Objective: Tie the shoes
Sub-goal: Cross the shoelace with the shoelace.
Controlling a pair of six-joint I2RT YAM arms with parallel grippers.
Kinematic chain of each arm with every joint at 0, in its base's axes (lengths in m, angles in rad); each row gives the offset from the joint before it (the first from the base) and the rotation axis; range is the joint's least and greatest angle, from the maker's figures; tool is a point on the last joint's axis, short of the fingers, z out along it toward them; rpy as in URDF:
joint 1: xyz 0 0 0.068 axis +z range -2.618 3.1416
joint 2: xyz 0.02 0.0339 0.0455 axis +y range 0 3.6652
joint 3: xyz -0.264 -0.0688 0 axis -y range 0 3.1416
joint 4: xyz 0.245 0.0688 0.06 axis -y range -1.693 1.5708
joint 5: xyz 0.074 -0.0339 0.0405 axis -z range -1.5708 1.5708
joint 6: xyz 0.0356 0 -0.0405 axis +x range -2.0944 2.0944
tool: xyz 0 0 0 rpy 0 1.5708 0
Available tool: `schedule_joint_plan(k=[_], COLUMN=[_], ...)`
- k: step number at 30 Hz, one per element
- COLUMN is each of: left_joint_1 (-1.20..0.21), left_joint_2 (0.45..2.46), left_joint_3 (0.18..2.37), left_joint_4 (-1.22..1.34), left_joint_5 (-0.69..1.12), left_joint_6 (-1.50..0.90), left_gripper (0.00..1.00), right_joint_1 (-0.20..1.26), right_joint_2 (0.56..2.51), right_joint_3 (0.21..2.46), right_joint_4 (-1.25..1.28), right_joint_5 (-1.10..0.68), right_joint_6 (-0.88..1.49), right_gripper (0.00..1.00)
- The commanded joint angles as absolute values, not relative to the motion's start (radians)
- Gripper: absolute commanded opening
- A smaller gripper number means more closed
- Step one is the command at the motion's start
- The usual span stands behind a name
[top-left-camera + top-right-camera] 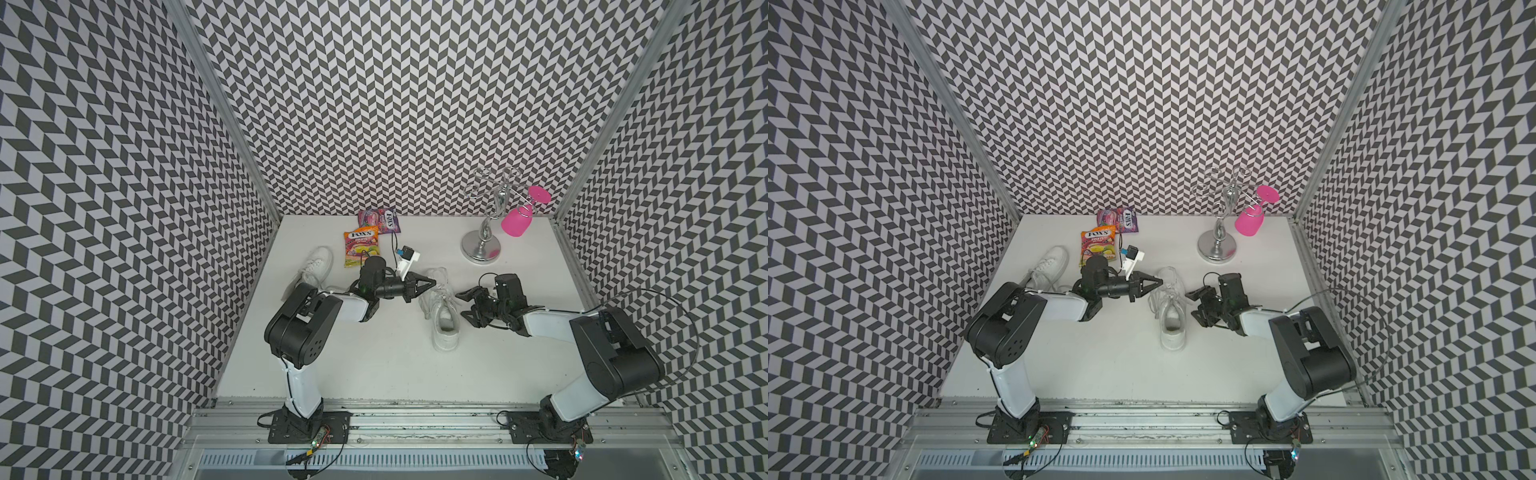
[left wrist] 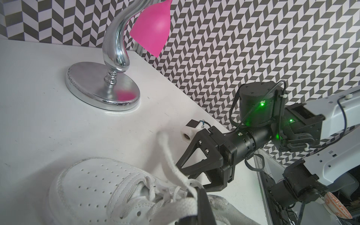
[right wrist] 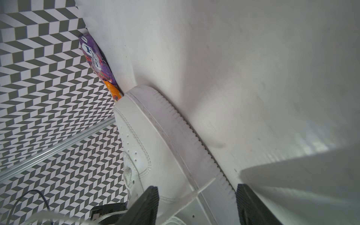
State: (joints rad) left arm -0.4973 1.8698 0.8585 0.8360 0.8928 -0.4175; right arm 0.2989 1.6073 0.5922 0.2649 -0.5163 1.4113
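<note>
Two white shoes lie on the white table. One shoe [image 1: 444, 320] [image 1: 1172, 320] stands in the middle, toe to the back, its laces [image 1: 437, 277] looped loose. The other shoe [image 1: 316, 265] [image 1: 1050, 262] lies at the back left, partly behind my left arm. My left gripper [image 1: 433, 284] [image 1: 1160, 283] [image 2: 194, 196] is at the middle shoe's left side, shut on a flat white lace [image 2: 171, 161]. My right gripper [image 1: 464, 306] [image 1: 1193, 306] [image 3: 196, 204] stands open at that shoe's right side; the shoe's side [image 3: 155, 146] and a lace tip [image 3: 201, 190] show between its fingers.
A chrome glass stand [image 1: 482, 249] [image 2: 101, 87] with a pink glass [image 1: 516, 222] hanging on it is at the back right. Two candy bags [image 1: 360, 248] [image 1: 380, 220] lie at the back centre. Patterned walls close in three sides.
</note>
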Motion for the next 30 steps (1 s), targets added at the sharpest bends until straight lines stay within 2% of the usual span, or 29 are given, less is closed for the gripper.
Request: schedule_joint_plan(k=[1, 4, 5, 9, 13, 14, 21, 22, 26, 30], left_joint_1=[-0.508, -0.512, -0.514, -0.517, -0.525, -0.528, -0.569, -0.578, -0.612, -0.635], left_joint_2=[1.842, 1.843, 1.842, 1.842, 1.834, 1.833, 1.823, 1.824, 1.829, 1.816], left_joint_3=[0.87, 0.874, 0.874, 0.874, 0.872, 0.872, 0.901, 0.91, 0.938, 0.972], left_joint_4=[0.862, 0.859, 0.859, 0.854, 0.848, 0.844, 0.734, 0.707, 0.609, 0.495], left_joint_5=[0.899, 0.901, 0.902, 0.903, 0.909, 0.912, 0.922, 0.922, 0.905, 0.862], left_joint_6=[-0.417, -0.416, -0.416, -0.411, -0.405, -0.401, -0.311, -0.292, -0.231, -0.17], left_gripper=[0.0, 0.0, 0.0, 0.0, 0.0, 0.0, 0.03, 0.04, 0.09, 0.2], right_joint_1=[0.312, 0.318, 0.318, 0.316, 0.309, 0.307, 0.26, 0.251, 0.231, 0.211], right_joint_2=[1.636, 1.648, 1.648, 1.625, 1.605, 1.597, 1.464, 1.445, 1.392, 1.325], right_joint_3=[0.621, 0.622, 0.62, 0.62, 0.626, 0.625, 0.598, 0.597, 0.59, 0.57], right_joint_4=[0.346, 0.377, 0.389, 0.395, 0.399, 0.397, 0.305, 0.284, 0.206, 0.122], right_joint_5=[-0.521, -0.521, -0.536, -0.503, -0.487, -0.483, -0.478, -0.394, -0.363, -0.273], right_joint_6=[1.417, 1.417, 1.467, 1.47, 1.458, 1.455, 1.451, 1.367, 1.288, 1.232], right_gripper=[0.67, 0.67, 0.51, 0.34, 0.04, 0.01, 0.0, 0.0, 0.0, 0.0])
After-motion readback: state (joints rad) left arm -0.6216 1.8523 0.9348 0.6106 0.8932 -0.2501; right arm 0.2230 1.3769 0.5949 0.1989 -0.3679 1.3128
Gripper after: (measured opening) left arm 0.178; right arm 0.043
